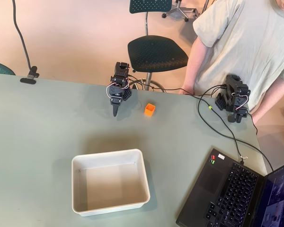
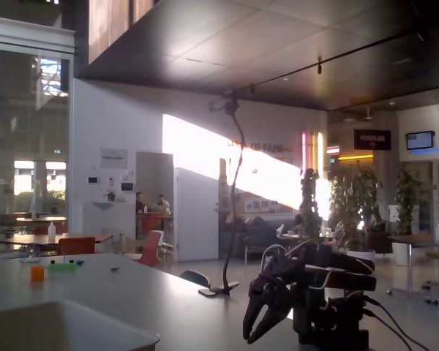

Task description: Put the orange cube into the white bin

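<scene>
**At the table's far edge: pincer folded low, cube loose beside it**

In the overhead view the black arm sits folded near the far edge of the grey-green table [image 1: 42,142], with its pincer [image 1: 116,111] pointing down toward the tabletop. The 2 fingers lie together with no gap showing between them, and nothing is held in them. In the fixed view the same pincer [image 2: 257,322] hangs low over the table, dark against the bright hall behind; there the tips look slightly parted, but the silhouette is too dim to be sure.

The orange cube [image 1: 149,109] stands on the table just to the right of the pincer in the overhead view, near it but not touching, with its open top facing up.

The white bin [image 1: 138,156] lies well apart from the pincer, nearer the camera side of the table and a little to the left of the cube; its inside holds nothing. In the fixed view a corner of its rim [image 2: 95,322] shows at the lower left.

To the right of the pincer in the overhead view, past the cube, a black cable [image 1: 213,125] runs across the table to an open laptop [image 1: 227,194] at the lower right corner. A person in a pale shirt [image 1: 246,42] stands behind the table's far right edge, and a dark chair [image 1: 156,53] stands behind the arm.
</scene>
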